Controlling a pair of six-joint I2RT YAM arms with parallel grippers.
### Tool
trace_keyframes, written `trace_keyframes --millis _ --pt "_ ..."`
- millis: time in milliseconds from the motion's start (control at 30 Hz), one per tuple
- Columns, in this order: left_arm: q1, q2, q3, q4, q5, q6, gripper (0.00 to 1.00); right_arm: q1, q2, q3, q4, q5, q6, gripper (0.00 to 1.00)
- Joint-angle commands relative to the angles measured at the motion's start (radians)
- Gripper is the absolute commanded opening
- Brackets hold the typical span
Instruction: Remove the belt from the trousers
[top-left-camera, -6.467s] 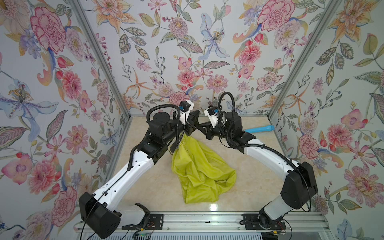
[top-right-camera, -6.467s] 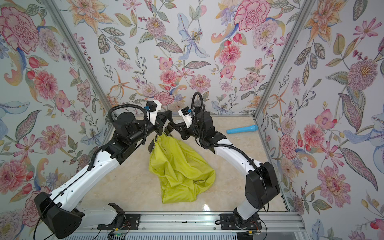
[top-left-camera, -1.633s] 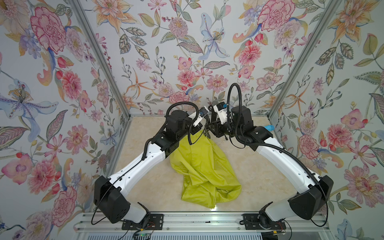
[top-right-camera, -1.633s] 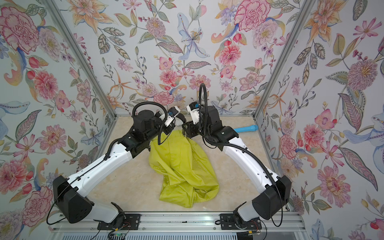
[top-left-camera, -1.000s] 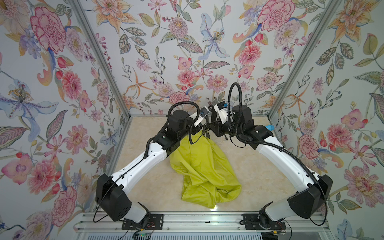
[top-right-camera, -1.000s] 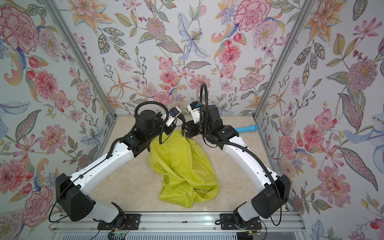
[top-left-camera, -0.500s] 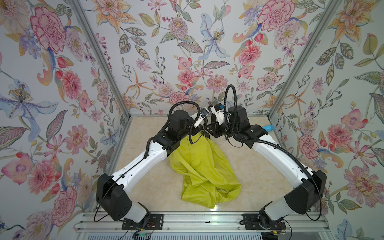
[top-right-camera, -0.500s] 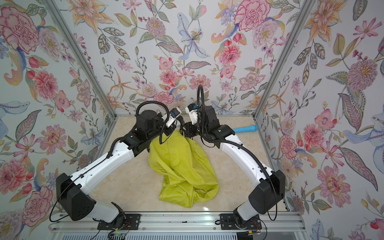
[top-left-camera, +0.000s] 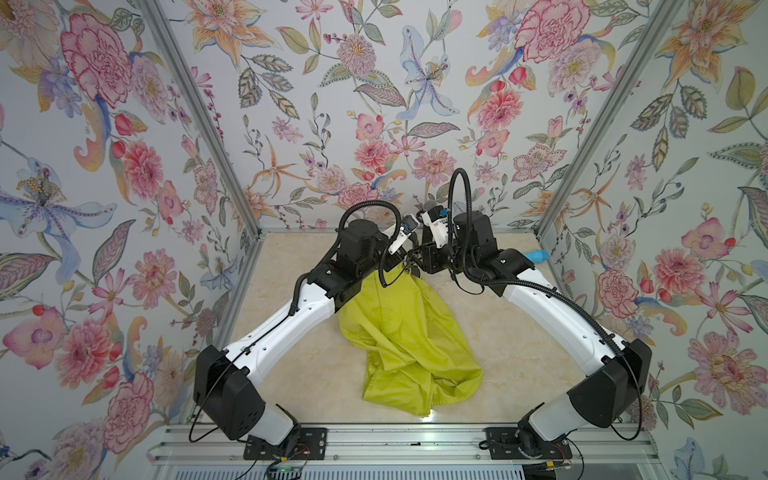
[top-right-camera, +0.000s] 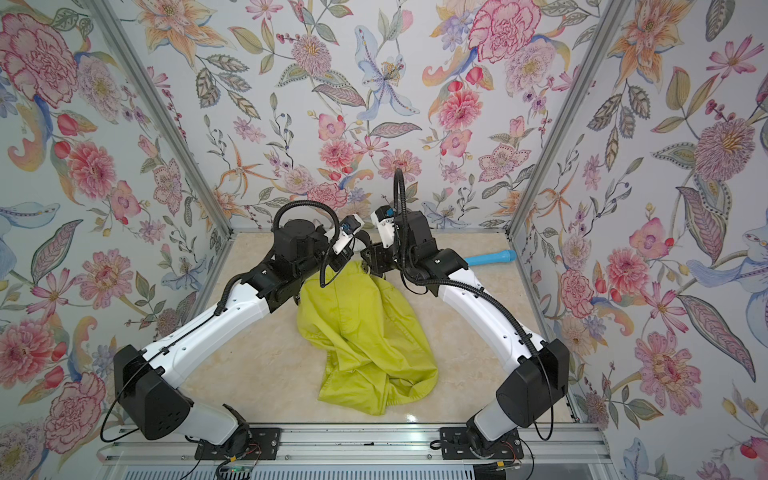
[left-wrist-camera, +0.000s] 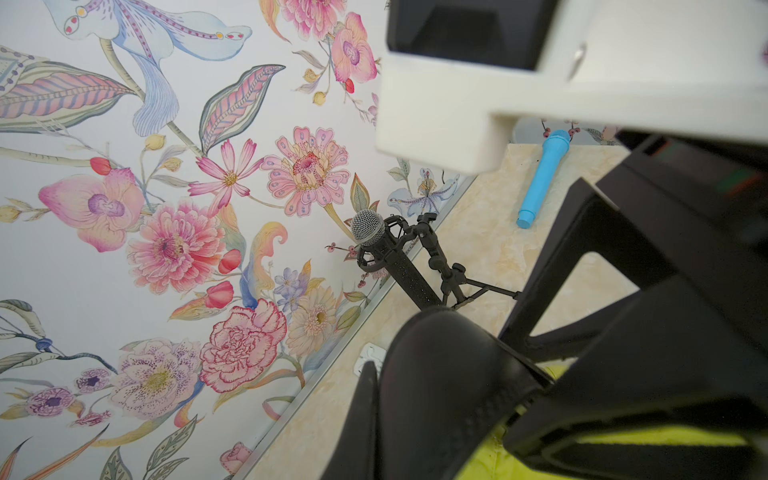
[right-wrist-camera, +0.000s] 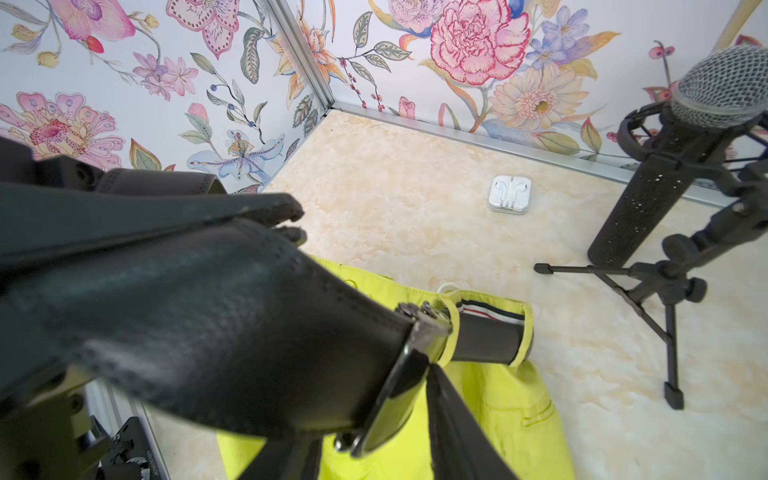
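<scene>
I have the trousers (top-left-camera: 407, 332) lying in the middle of the table (top-left-camera: 320, 382). Their legs are bunched toward the front edge and the waist end is drawn up toward the far edge, where both arms meet over it. The left gripper (top-left-camera: 401, 266) sits right at that waist end with its jaws fully closed. Black strap and yellow-green fabric both crowd its wrist view, so I cannot tell which of them it pinches. The right gripper (right-wrist-camera: 293, 223) is just beside it. Its jaws stand part open, with nothing between the tips. The belt (right-wrist-camera: 232, 324) runs broad and black right under that gripper, close against its lower finger, but I cannot tell whether it is gripped farther back. From there the belt reaches a metal buckle (right-wrist-camera: 415, 345) and passes on through a yellow-green belt loop (right-wrist-camera: 453, 332), so it is threaded in the waistband. The striped inner waistband (right-wrist-camera: 490, 309) shows just above that stretch. Near the far edge I see a microphone on a small tripod (right-wrist-camera: 648, 178) and a white earphone case (right-wrist-camera: 509, 194) flat on the table. A blue tube (top-right-camera: 490, 258) lies by the far right corner, well apart from the trousers.
</scene>
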Motion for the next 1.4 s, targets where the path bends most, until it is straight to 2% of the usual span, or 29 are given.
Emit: trace_keyframes --millis 0,100,300,500,600,800,1167,1367 --pt "-0.009 0.003 0.041 0.029 0.036 -0.03 0.0 0.008 -0.021 0.019 0.007 0.028 -0.012 0.29" --pt "-0.008 0.001 0.039 0.028 0.033 -0.029 0.0 0.008 -0.017 0.021 0.008 0.018 -0.01 0.24" --pt "-0.008 0.009 0.043 0.018 0.027 -0.027 0.0 0.008 -0.029 0.024 0.007 0.009 -0.007 0.39" --pt "-0.008 0.016 0.036 0.012 0.025 -0.028 0.0 -0.016 -0.05 0.021 0.006 0.016 -0.004 0.39" --pt "-0.008 0.019 0.034 0.006 0.024 -0.029 0.0 -0.026 -0.049 0.019 0.003 0.012 0.001 0.36" --pt "-0.01 0.015 0.037 -0.001 0.024 -0.03 0.0 -0.026 -0.036 0.014 -0.002 -0.013 0.01 0.21" --pt "-0.009 0.009 0.049 -0.002 0.05 -0.045 0.0 -0.021 -0.01 0.008 -0.008 -0.004 0.006 0.1" --pt "-0.013 0.0 0.047 0.015 0.085 -0.071 0.0 -0.016 0.013 0.011 -0.008 0.004 0.006 0.09"
